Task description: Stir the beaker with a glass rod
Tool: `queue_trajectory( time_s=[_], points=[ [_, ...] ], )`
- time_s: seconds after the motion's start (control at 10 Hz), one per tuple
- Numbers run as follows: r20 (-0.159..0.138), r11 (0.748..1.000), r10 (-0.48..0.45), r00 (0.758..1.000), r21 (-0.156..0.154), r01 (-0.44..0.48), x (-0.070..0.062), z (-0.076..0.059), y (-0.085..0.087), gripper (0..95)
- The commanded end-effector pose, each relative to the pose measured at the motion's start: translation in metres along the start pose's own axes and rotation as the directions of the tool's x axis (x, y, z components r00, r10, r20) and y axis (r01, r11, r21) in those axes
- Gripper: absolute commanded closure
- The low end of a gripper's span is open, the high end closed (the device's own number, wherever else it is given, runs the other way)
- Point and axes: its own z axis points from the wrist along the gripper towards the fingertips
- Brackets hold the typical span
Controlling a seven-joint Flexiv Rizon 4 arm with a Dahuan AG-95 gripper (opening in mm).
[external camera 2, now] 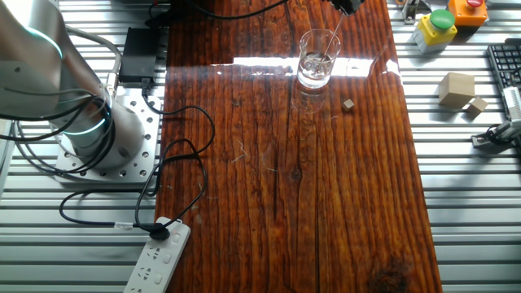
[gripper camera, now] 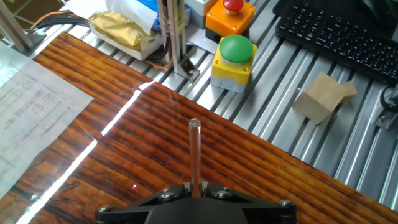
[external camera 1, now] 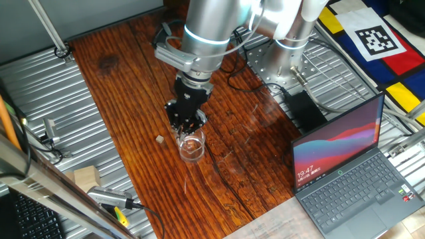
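The beaker [external camera 1: 191, 147] is a small clear glass standing upright on the wooden tabletop; it also shows in the other fixed view [external camera 2: 315, 62]. My gripper [external camera 1: 186, 124] hangs just above its rim, shut on the glass rod [gripper camera: 194, 149]. In the hand view the rod sticks straight out between my gripper's [gripper camera: 195, 185] closed fingers. In the other fixed view the rod [external camera 2: 332, 36] slants down from the top edge, with its lower end inside the beaker. The beaker is not visible in the hand view.
A small tan cube [external camera 1: 159, 139] lies just left of the beaker. An open laptop [external camera 1: 352, 166] sits at the right. Wooden blocks [gripper camera: 320, 98], a green and yellow button box [gripper camera: 233, 59], a keyboard [gripper camera: 342, 37] and a grey metal pole [gripper camera: 171, 31] lie beyond the table edge.
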Motion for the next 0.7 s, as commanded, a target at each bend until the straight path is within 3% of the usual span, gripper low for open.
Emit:
queue_trajectory(
  time_s=[0.1, 0.7],
  points=[
    [0.004, 1.000, 0.003, 1.000, 0.004, -0.003, 0.000, 0.002, 0.002, 95.0],
    [0.007, 1.000, 0.016, 1.000, 0.008, -0.016, 0.006, -0.001, 0.014, 95.0]
  ],
)
